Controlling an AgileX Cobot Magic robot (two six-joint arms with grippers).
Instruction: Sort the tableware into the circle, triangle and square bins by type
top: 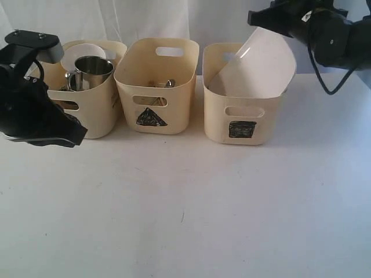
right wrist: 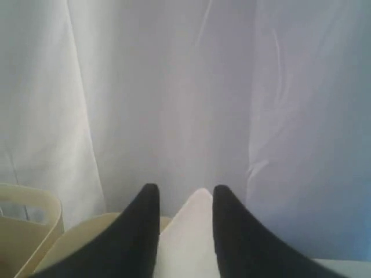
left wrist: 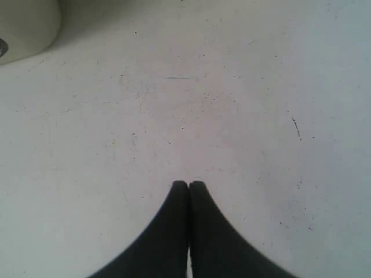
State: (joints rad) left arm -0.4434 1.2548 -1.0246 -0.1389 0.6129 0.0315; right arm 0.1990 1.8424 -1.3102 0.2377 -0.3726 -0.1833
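Bare white table [top: 185, 220] at 6 o'clock, wide open room. Left fingers [left wrist: 174, 231] pressed together, empty, at 9. Right fingers [right wrist: 139, 231] parted about plate [top: 261, 63] corner at 1; plate tilted in square bin [top: 272, 121], top above rim. White curtain [top: 220, 17] behind.

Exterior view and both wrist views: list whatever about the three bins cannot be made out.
1. Left bin: exterior view, its shape label is behind the left gripper.
2. Triangle bin: exterior view, the front wall hides the cutlery; only small tips show.
3. Square bin: exterior view, the plate and wall hide anything beneath.
4. Left wrist view: one bin corner, cut off by the edge; which bin is unclear.
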